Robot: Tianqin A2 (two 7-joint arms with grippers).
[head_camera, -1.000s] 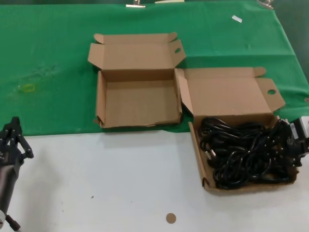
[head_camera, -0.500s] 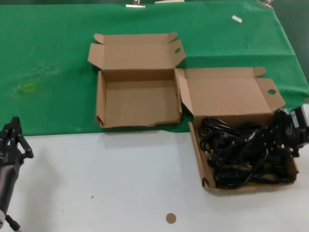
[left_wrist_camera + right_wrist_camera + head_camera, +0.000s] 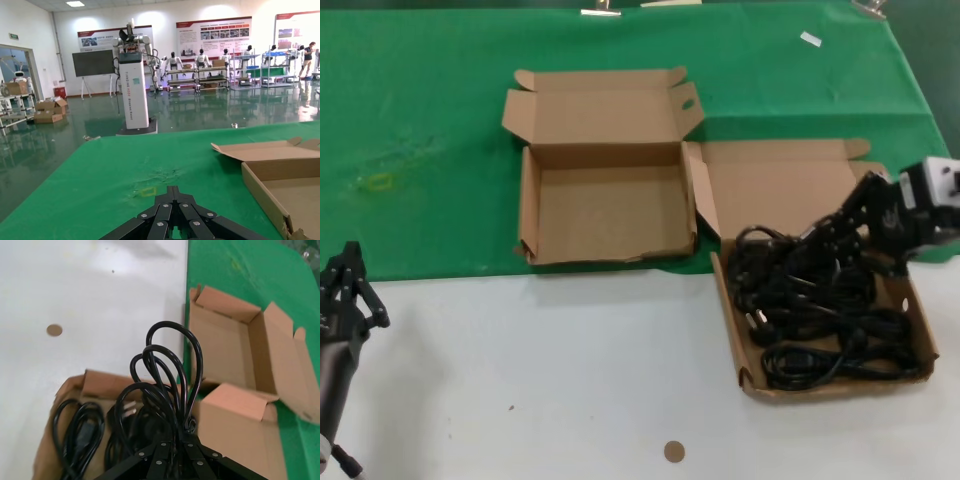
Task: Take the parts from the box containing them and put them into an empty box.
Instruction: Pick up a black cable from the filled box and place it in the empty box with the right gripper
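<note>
One cable bundle (image 3: 790,262) has risen in the right end effector (image 3: 850,228).

Even overhead light, soft shadows beside the boxes (image 3: 605,215), motion-blurred right gripper (image 3: 880,225), glare on hall floor.

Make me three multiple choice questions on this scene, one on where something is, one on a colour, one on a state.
1. Where is the right tool?
A. Over the box of cables
B. Over the empty box
C. Parked low on the left

2. What colour is the cloth under the empty box?
A. Blue
B. Green
C. Red

3. What is the right tool doing?
A. Open, holding nothing
B. Shut on a cable bundle
C. Shut on a box lid

Answers: 1 A, it hangs above that box's far side. 2 B, the cloth is green. 3 B, cable loops rise from between its fingers.
</note>
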